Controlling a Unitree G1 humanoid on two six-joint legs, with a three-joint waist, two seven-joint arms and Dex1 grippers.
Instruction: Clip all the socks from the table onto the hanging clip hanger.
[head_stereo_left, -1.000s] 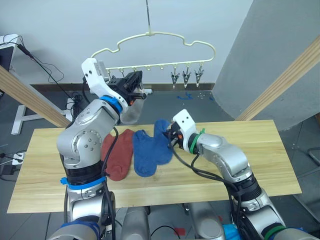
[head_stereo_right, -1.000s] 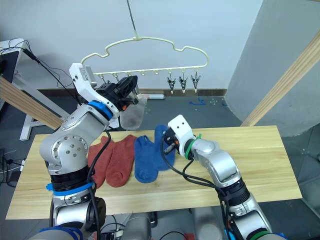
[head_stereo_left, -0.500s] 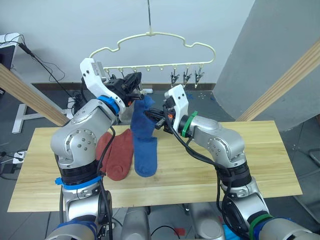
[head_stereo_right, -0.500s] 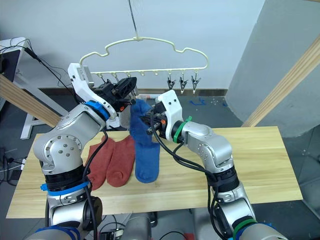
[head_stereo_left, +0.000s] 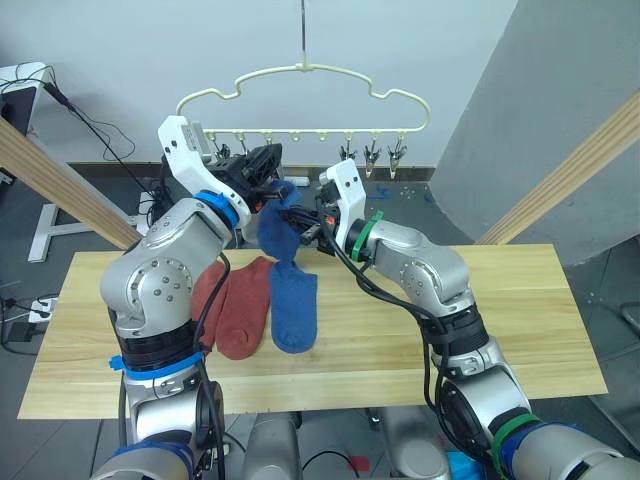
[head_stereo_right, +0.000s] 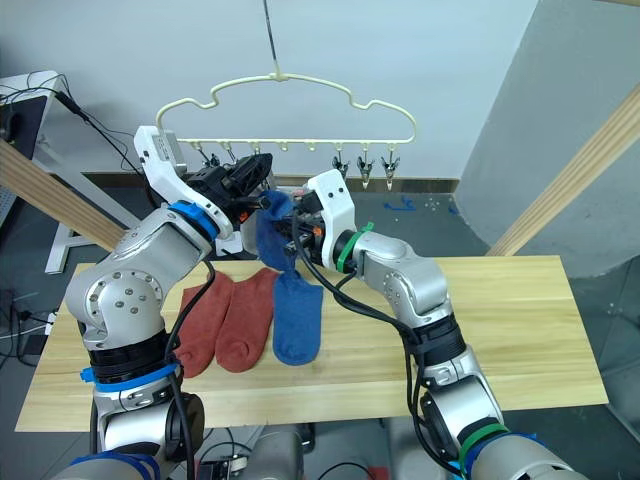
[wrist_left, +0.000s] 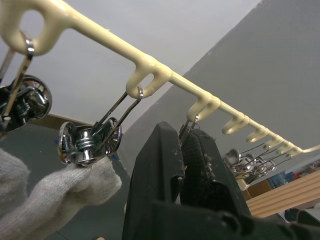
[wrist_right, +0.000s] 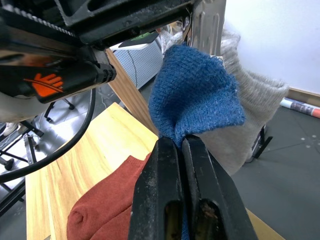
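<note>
We see a pale yellow cloud-shaped clip hanger with small silver clips, a light grey sock hanging from one. A blue sock is lifted up near the clips. On the light wood counter lie another blue sock and two rust-red socks, side by side.
</note>
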